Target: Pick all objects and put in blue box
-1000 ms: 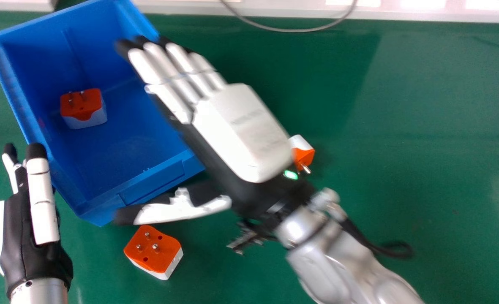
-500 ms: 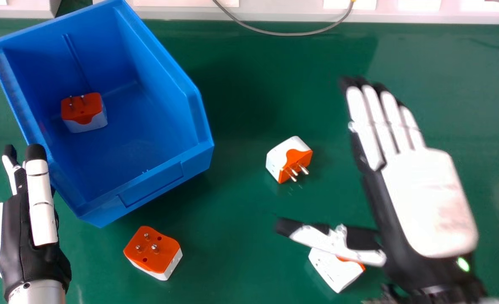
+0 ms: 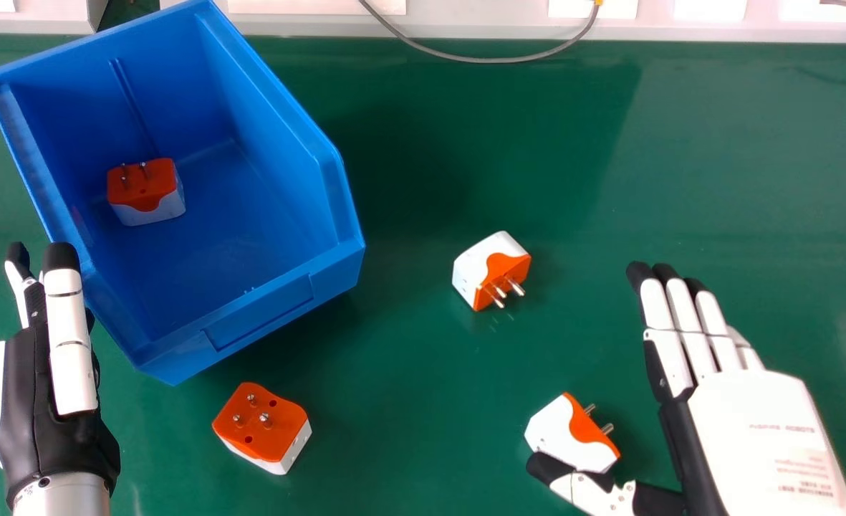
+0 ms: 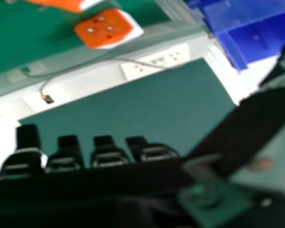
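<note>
The right hand [image 3: 766, 430] is wide open. Its fingers are long and straight and side by side, and its thumb [image 3: 594, 491] sticks out far away from them. It is not holding anything. One orange and white plug [image 3: 569, 433] is right by the thumb, on the thumb's far side. The thumb hides a bit of its near edge, so I can't tell if they touch. The left hand [image 3: 29, 408] is open too, with a straight finger and thumb, and it holds nothing. It is at the left side, next to the blue box [image 3: 283, 304].

The back part of the right hand is cut off by the bottom edge of the head view. Some of the left hand's fingers are hidden behind the front ones. In the right hand view, one plug is cut off, and the dark thumb is hard to make out.

The right hand has its back up and its palm down over the green table [image 3: 716, 158]. Its fingers point away and a little to the left. The left hand is on its side, with its fingers pointing away.

One plug [image 3: 143, 190] is inside the box. One [image 3: 261, 426] is on the table near the front of the box, and another [image 3: 491, 271] is to the right of the box.
</note>
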### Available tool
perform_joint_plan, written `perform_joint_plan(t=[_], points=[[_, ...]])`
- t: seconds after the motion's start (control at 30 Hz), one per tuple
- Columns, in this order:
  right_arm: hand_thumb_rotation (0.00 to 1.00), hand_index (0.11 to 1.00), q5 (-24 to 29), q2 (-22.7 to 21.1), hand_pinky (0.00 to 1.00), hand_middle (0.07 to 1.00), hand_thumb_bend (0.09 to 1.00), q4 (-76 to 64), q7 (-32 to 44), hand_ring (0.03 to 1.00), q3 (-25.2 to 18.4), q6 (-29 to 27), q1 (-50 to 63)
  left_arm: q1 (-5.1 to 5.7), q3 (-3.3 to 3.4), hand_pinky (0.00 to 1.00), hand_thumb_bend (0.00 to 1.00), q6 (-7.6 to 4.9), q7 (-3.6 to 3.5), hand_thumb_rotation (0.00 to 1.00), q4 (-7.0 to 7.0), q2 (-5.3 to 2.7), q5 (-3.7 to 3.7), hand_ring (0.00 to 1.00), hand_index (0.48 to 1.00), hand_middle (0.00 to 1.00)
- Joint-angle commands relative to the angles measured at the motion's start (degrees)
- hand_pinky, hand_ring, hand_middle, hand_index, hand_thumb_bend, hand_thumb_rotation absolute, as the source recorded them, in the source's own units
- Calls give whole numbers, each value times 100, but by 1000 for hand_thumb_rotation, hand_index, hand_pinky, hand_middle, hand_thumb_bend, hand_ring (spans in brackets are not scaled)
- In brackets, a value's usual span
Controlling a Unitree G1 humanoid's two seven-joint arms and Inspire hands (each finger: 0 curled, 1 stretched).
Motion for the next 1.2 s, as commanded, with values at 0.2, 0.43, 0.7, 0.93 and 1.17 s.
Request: perform_joint_plan(t=[0.2, 0.43, 0.7, 0.93, 1.17], points=[[773, 964, -163, 136, 826, 955, 619, 495, 97, 911, 159, 245, -92, -33, 73, 1000, 581, -102, -46, 1000, -39, 61, -22, 1000, 1000, 1000], [745, 930, -241, 207, 797, 923, 629, 533, 935, 872, 293, 779, -291, -47, 88, 1000, 580, -67, -54, 1000, -62, 70, -31, 1000, 1000, 1000], [712, 900, -621, 386, 749, 887, 600, 283, 2058, 832, 483, 1522, -407, -67, 121, 1000, 580, -28, -71, 1000, -58, 107, -20, 1000, 1000, 1000], [690, 883, -869, 546, 728, 869, 567, 247, 2606, 809, 590, 1913, -623, -52, 127, 1000, 580, -11, -86, 1000, -111, 107, -22, 1000, 1000, 1000], [690, 875, -1006, 672, 717, 855, 561, 296, 2908, 799, 682, 2147, -824, -56, 148, 1000, 579, -20, -125, 1000, -104, 102, -57, 1000, 1000, 1000]])
